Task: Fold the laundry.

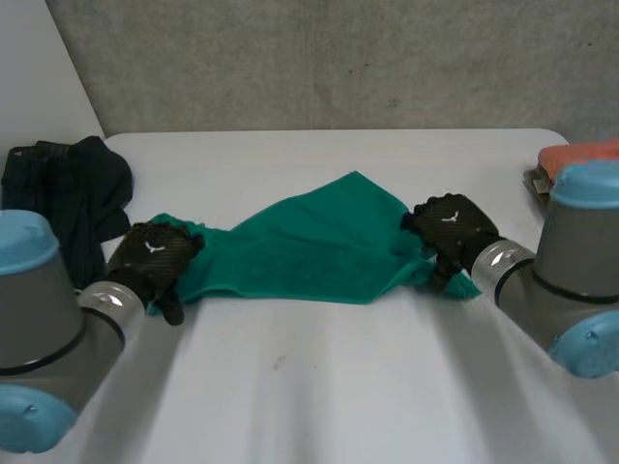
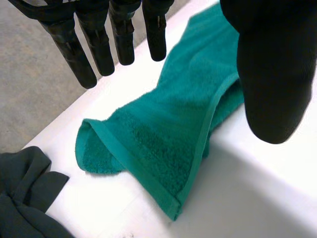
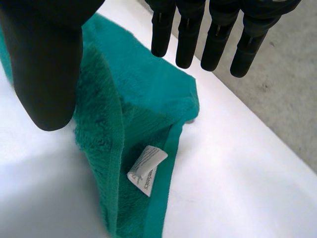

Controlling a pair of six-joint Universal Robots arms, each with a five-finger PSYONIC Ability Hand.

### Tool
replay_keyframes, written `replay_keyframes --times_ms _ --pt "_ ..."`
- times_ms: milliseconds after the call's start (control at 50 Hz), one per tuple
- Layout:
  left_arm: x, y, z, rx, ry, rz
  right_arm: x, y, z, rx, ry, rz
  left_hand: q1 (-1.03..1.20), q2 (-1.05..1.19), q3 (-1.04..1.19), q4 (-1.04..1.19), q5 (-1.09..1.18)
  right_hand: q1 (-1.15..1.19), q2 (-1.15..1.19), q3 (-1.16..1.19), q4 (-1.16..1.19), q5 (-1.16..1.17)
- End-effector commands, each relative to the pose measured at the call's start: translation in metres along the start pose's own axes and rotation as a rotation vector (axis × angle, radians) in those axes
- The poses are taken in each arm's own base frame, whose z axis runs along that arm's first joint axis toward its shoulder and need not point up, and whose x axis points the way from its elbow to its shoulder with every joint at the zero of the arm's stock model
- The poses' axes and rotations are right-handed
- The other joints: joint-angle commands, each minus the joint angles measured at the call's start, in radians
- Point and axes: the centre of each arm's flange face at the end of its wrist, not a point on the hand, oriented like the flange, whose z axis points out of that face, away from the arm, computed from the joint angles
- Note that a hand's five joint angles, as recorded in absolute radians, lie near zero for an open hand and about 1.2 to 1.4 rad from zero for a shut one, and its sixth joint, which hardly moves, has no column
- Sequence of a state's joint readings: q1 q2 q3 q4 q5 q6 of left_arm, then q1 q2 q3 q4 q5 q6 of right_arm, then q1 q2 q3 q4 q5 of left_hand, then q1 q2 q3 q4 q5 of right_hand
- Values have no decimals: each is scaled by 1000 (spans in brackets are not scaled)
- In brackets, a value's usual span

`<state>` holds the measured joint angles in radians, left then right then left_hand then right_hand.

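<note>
dark garment [image 1: 68,193]: crumpled heap at the table's left edge, just beside the left arm, apart from the towel, not in play.
left hand [image 1: 150,256]: over the towel's left end. In its wrist view the fingers [image 2: 99,54] are straight and the thumb stands wide. Nothing is pinched, so it holds nothing.
green towel [image 1: 309,246]: lies across the middle of the table between the two hands, rumpled. The left end is doubled over, with a hemmed corner under the left palm [image 2: 173,208]. The far edge rises to a peak near the middle.
right hand [image 1: 455,232]: over the towel's right end. In its wrist view the fingers [image 3: 218,44] are straight and the thumb is apart from them. It has no hold on the cloth.
label [image 3: 147,171]: white tag on the hem at the right end, under the right palm.
orange thing [image 1: 580,155]: at the table's right edge behind the right arm, well apart from the towel. Can't tell what it is.
table [image 1: 319,387]: white, bare in front of the towel.
step (judged): take hold of both ends so the towel can be spread flat. No fold is made yet.
do it well (judged): pinch hem corners, not bunched pile. Left hand goes for the exposed corner, not the doubled layer. Right hand takes the hem near the label. Close both hands before any pull, then draw apart evenly.
risk (judged): catching two layers on the left would leave that end folded under. An uneven pull would drag the towel sideways.
</note>
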<state>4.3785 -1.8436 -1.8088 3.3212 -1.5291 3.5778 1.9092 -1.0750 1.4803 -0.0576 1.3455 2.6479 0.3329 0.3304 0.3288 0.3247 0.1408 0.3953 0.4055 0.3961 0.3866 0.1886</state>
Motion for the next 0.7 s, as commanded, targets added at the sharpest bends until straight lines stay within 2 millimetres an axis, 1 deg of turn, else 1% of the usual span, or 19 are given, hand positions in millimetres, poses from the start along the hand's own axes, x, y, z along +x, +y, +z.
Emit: replay_keyframes --times_ms 20,40,80,120,200,260,340,500,560,660,700 --pt "-26 -6 -8 0 -29 -153 24 -8 -6 -41 33 186 4 6 8 12 21 -1 -11 -1 8 32" --pt "-33 -2 -4 -12 -43 -180 28 -8 -7 -55 36 205 33 35 37 41 51 2 -8 2 11 35" --pt "-40 3 0 -24 -53 -202 30 -5 -9 -77 34 219 54 56 58 62 71 17 7 16 26 49" --pt "-48 10 7 -40 -47 -229 35 -2 -10 -102 40 225 133 135 137 141 150 17 7 16 26 49" --pt "-46 21 15 -66 25 -267 40 3 -11 -121 49 216 136 138 140 144 154 32 21 31 40 64" --pt "-40 27 23 -72 98 -292 42 8 -11 -128 50 198 139 141 143 147 156 32 22 31 40 64" --pt "-33 35 34 -85 142 -294 44 13 -10 -124 58 176 168 171 172 176 186 49 39 48 58 81" --pt "-39 49 64 -79 51 -264 40 18 -7 -107 62 157 192 194 196 200 209 67 57 66 76 99" --pt "-37 51 69 -74 53 -248 39 19 -5 -101 62 154 195 197 199 203 212 67 57 66 76 99" --pt "-33 50 76 -63 70 -212 36 22 -2 -102 58 152 297 300 301 305 315 76 66 75 84 108" --pt "-33 49 77 -59 69 -207 35 23 -2 -106 56 151 397 399 401 405 414 85 74 84 93 117"
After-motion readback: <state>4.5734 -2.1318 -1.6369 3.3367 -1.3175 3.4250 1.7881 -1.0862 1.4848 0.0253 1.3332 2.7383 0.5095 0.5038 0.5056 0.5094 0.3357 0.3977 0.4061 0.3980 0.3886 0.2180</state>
